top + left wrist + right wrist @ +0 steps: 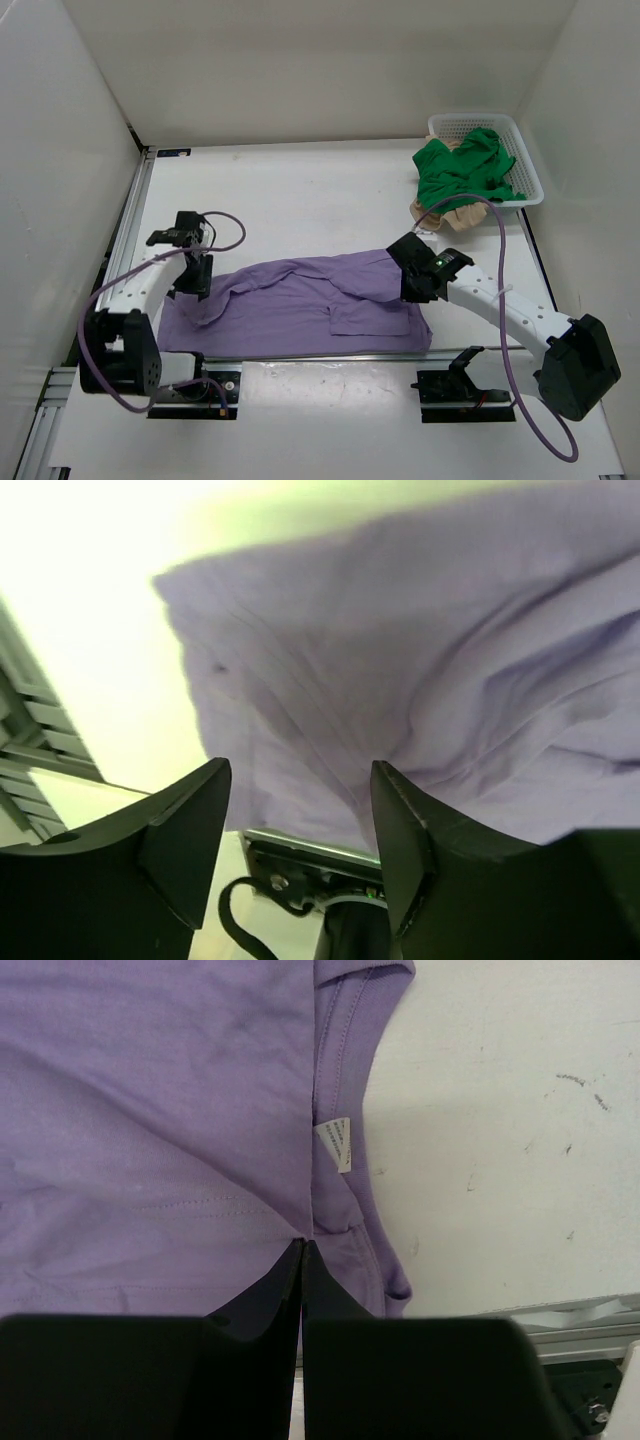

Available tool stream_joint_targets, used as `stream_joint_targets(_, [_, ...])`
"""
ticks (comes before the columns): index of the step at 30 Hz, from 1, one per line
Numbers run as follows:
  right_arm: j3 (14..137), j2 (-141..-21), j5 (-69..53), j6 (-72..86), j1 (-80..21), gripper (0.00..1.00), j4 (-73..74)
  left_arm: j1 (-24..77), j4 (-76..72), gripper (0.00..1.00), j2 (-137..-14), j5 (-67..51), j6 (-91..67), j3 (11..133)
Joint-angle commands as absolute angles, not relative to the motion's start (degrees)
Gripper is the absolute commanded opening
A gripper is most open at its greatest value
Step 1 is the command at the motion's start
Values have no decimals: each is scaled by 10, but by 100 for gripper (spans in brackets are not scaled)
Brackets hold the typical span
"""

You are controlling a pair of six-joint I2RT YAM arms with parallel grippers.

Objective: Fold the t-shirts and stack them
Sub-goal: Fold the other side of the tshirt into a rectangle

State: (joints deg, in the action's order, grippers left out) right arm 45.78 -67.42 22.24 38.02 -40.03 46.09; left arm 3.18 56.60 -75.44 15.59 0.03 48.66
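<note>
Along the table's point(300, 190) near edge, the purple shirt point(300, 300) is lying left-to-right; the right gripper point(303, 1245) is pinching its collar end, and the left gripper point(298, 770) is hovering open over the other.

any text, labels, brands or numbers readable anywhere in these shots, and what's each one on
No text here is legible.
On the neck label inside the lavender t-shirt collar: printed lines, too small to read.
On the dark sticker at the table far left corner: too small to read.
</note>
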Motion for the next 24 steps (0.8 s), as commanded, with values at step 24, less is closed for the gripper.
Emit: stream_joint_targets(24, [495, -805, 182, 443, -329, 0, 385, -122, 430, 73, -790, 105, 0, 470])
